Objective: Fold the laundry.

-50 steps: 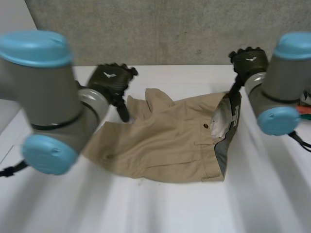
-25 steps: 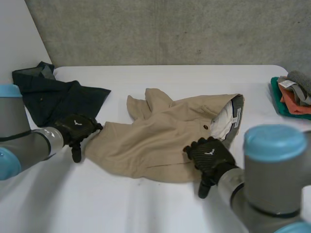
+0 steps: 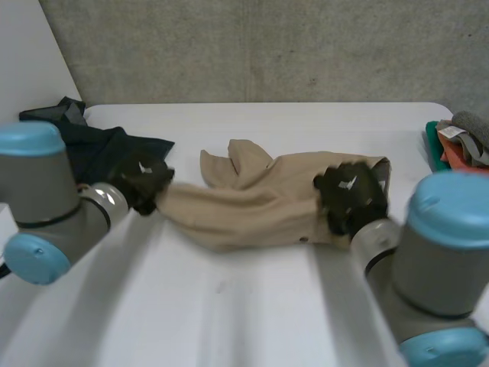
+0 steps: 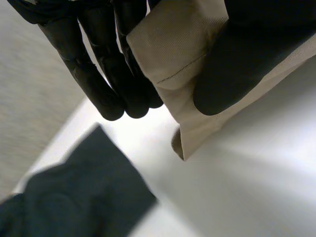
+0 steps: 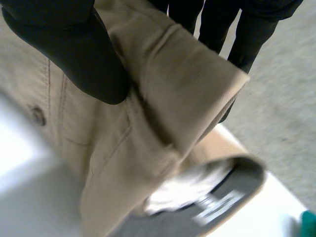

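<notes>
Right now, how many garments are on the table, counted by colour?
Tan: 1, the tan garment, pinched by the left hand and right hand
Dark: 1, the dark garment
Teal: 1, the teal cloth
Orange: 1, the orange cloth
Grey: 1, the grey cloth
Total: 5

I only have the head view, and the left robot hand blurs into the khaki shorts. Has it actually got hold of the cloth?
Observer: Yes. In the left wrist view the left robot hand pinches a stitched hem of the khaki shorts between thumb and fingers.
Operator: Did it catch the dark garment too?
Observer: No. The dark garment lies on the table, apart from the fingers.
Operator: And the right side?
Observer: The right robot hand pinches the waistband, with its thumb on the outer face and its fingers behind.
</notes>
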Robot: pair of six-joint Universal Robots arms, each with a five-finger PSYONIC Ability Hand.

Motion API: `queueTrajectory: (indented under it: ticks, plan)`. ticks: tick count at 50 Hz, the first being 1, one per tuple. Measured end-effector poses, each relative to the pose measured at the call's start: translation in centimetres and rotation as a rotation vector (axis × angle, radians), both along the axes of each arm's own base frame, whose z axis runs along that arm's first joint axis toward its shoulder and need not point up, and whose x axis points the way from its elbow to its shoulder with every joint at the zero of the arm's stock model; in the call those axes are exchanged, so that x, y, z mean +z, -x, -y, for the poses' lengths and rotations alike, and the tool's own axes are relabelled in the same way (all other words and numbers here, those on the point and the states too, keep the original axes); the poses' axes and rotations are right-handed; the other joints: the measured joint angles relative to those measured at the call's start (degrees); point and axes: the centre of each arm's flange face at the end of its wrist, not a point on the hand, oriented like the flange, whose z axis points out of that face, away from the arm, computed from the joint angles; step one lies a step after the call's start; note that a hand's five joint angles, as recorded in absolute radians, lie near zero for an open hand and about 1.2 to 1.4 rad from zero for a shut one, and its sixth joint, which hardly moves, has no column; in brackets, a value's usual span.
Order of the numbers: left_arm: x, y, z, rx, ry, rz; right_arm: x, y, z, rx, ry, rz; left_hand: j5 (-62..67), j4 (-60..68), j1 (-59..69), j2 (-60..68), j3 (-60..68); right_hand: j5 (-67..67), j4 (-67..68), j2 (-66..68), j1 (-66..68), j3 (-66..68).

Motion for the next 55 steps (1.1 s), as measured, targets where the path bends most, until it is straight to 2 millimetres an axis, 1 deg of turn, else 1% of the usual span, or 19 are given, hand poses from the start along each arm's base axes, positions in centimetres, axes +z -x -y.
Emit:
queueTrajectory:
  ticks: [5, 6, 7, 8, 11, 13, 14, 15, 18, 20, 24, 30, 34, 38, 40, 44, 47, 50, 55]
  plan:
    - [7.7, -0.6, -1.5, 0.074, 0.124, -0.145, 6.2, 1.8, 0.9, -0.015, 0.033, 0.051, 0.0, 0.0, 0.0, 0.0, 0.0, 0.0, 0.1, 0.0, 0.0, 0.0]
    - [9.4, -0.8, -2.1, 0.085, 0.152, -0.173, 6.7, 1.9, 0.9, -0.016, 0.035, 0.053, 0.0, 0.0, 0.0, 0.0, 0.0, 0.0, 0.1, 0.0, 0.0, 0.0]
    - [11.6, -1.1, -2.9, 0.096, 0.192, -0.210, 8.8, 2.5, 1.2, -0.020, 0.045, 0.065, 0.0, 0.0, 0.0, 0.0, 0.0, 0.0, 0.2, 0.0, 0.0, 0.0]
    - [12.6, -1.3, -3.3, 0.099, 0.210, -0.226, 9.5, 2.7, 1.2, -0.022, 0.049, 0.069, 0.0, 0.0, 0.0, 0.0, 0.0, 0.0, 0.2, 0.0, 0.0, 0.0]
    - [17.9, -2.0, -5.8, 0.101, 0.315, -0.309, 13.3, 3.6, 1.5, -0.028, 0.074, 0.097, 0.0, 0.0, 0.0, 0.1, 0.1, 0.0, 0.2, 0.0, 0.0, 0.0]
    - [20.6, -2.2, -7.4, 0.091, 0.363, -0.345, 15.3, 4.0, 1.7, -0.031, 0.088, 0.114, 0.0, 0.0, 0.0, 0.1, 0.1, 0.0, 0.2, 0.0, 0.0, 0.0]
    - [20.6, -2.2, -7.4, 0.091, 0.363, -0.345, 15.3, 4.0, 1.7, -0.031, 0.088, 0.114, 0.0, 0.0, 0.0, 0.1, 0.1, 0.0, 0.2, 0.0, 0.0, 0.0]
    - [22.5, -2.3, -8.7, 0.080, 0.393, -0.369, 16.4, 4.2, 1.9, -0.033, 0.097, 0.123, 0.0, 0.0, 0.0, 0.1, 0.1, 0.0, 0.2, 0.0, 0.0, 0.0]
    - [24.9, -2.2, -10.5, 0.060, 0.394, -0.381, 18.7, 4.5, 2.5, -0.033, 0.096, 0.134, 0.0, 0.0, 0.0, 0.1, 0.1, 0.0, 0.3, 0.0, 0.0, 0.0]
    - [25.3, -1.9, -10.7, 0.053, 0.364, -0.369, 19.1, 4.4, 2.9, -0.030, 0.082, 0.127, 0.0, 0.0, 0.0, 0.1, 0.1, 0.0, 0.2, 0.0, 0.0, 0.0]
    - [24.1, -0.9, -9.5, 0.057, 0.262, -0.315, 18.3, 3.8, 4.1, -0.019, 0.020, 0.083, 0.0, 0.0, 0.0, 0.1, 0.1, 0.0, 0.2, 0.0, 0.0, 0.0]
    - [19.4, 1.0, -4.4, 0.088, 0.098, -0.203, 14.4, 2.0, 6.7, 0.010, -0.065, 0.005, 0.0, 0.1, 0.0, 0.1, 0.2, 0.0, 0.2, 0.0, 0.0, 0.0]
    - [18.0, 2.0, -1.1, 0.097, 0.137, -0.189, 13.1, 0.4, 9.2, 0.005, 0.019, 0.035, 0.0, 0.2, 0.0, 0.1, 0.2, 0.0, 0.3, 0.0, 0.0, 0.5]
    - [19.9, 2.9, 2.9, 0.116, 0.353, -0.266, 14.3, -1.3, 12.5, -0.037, 0.254, 0.156, 0.0, 0.2, 0.0, 0.2, 0.2, 0.0, 0.3, 0.0, 0.0, 0.6]
    - [22.6, 2.8, 4.3, 0.134, 0.523, -0.353, 16.6, -2.0, 14.2, -0.073, 0.461, 0.270, 0.0, 0.2, 0.0, 0.2, 0.2, 0.0, 0.3, 0.0, 0.0, 0.6]
    - [26.8, 2.4, 4.7, 0.145, 0.739, -0.491, 20.3, -2.4, 15.1, -0.099, 0.718, 0.417, 0.0, 0.2, 0.0, 0.2, 0.2, 0.0, 0.3, 0.0, 0.0, 0.6]
    - [29.0, 2.0, 4.2, 0.140, 0.837, -0.568, 21.9, -2.7, 15.0, -0.086, 0.824, 0.471, 0.0, 0.2, 0.0, 0.2, 0.2, 0.0, 0.3, 0.0, 0.0, 0.6]
    - [29.3, 1.8, 3.7, 0.134, 0.855, -0.596, 22.1, -3.1, 14.8, -0.055, 0.848, 0.475, 0.0, 0.2, 0.0, 0.2, 0.2, 0.8, 0.4, 0.0, 0.0, 0.6]
    - [26.2, 1.8, 3.7, 0.137, 0.748, -0.550, 19.8, -3.7, 14.9, -0.010, 0.761, 0.414, 0.0, 0.2, 0.0, 0.2, 0.2, 0.9, 0.4, 0.0, 0.0, 0.6]
